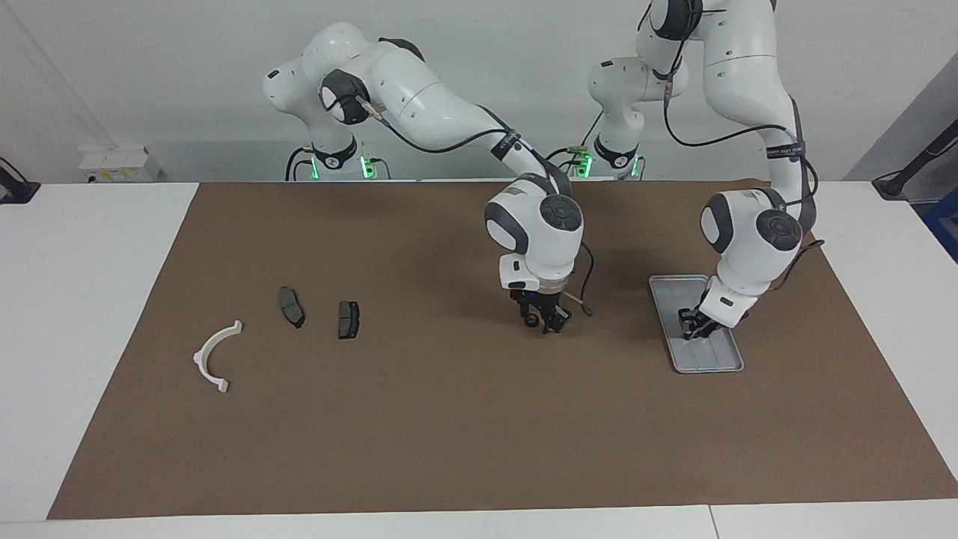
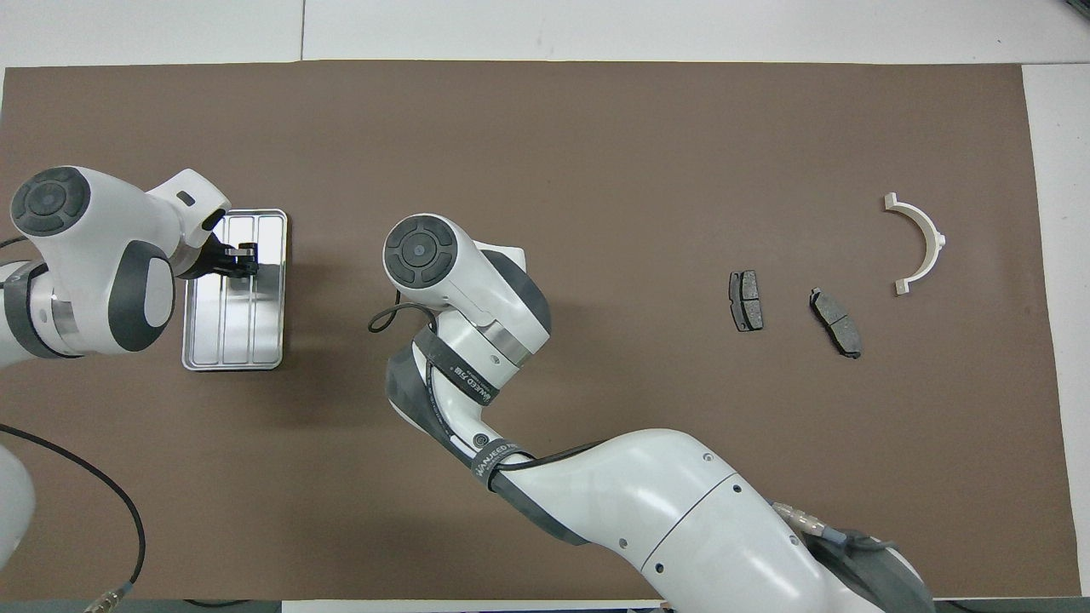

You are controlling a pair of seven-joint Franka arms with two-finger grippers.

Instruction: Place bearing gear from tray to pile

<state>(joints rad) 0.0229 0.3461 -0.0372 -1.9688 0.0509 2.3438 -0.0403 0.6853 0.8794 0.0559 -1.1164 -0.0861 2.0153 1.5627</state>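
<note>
The bearing gear is not showing itself as a separate part in either view. If it is lying in the tray (image 1: 705, 364), it is sitting under the left gripper (image 1: 693, 326), which is reaching steeply down into the tray's middle, presumably because that is where the part is waiting to be picked. The bare ridged metal around the gripper is carrying nothing else. This gripper is partly open and closing, but whether it is already pinching something cannot be told: a dark blob at its tip could be the gear or the gripper's own links.

In the facing view, the tray is lying at about three o'clock from the middle of the brown mat (image 1: 449, 442), at the left arm's end of the table. The pile is lying at about nine o'clock, at the right arm's end and well apart from the tray. It is made up of a white semicircular bracket (image 1: 212, 356) and two dark brake pads (image 1: 291, 307), (image 1: 348, 320), all loose and not touching.

The right gripper (image 1: 545, 320) is hanging low over bare mat between tray and pile, probably waiting to take the gear across. It is partly open too, though whether it is closing cannot be told, and from overhead its own wrist housing is hiding it completely.
</note>
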